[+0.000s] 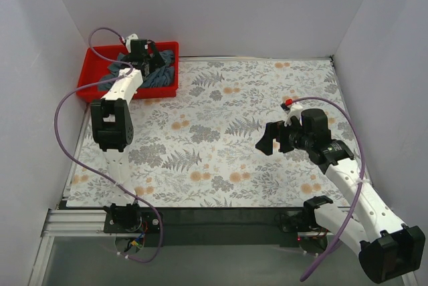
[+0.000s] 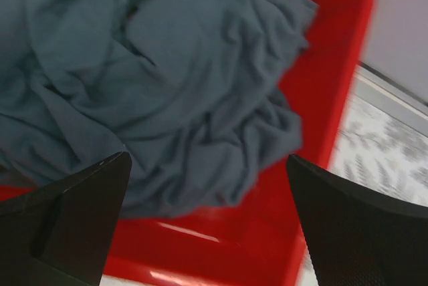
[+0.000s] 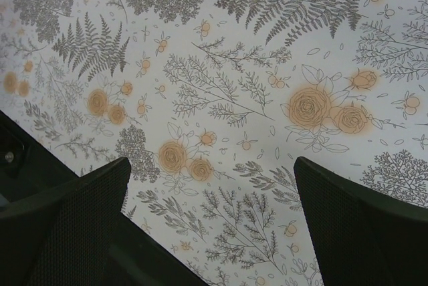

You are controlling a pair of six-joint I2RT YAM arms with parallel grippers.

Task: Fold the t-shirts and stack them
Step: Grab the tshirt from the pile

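The first step of the task is in hand: no shirt is yet taken out for folding. The t-shirts (image 2: 167, 79) are seen as one wrinkled blue-grey heap inside the red bin (image 1: 93, 80), which stands at the far left corner of the flowered worktop (image 1: 221, 132). The left gripper (image 1: 146, 55) is placed just above this heap with its jaws spread wide, and nothing is pinched between them. The right gripper (image 3: 210, 166) is placed over the worktop near the right edge, its jaws spread too and empty. For the next move, it is judged that the left jaws must be lowered into the heap and pressed together on one layer only, so that a single shirt is lifted
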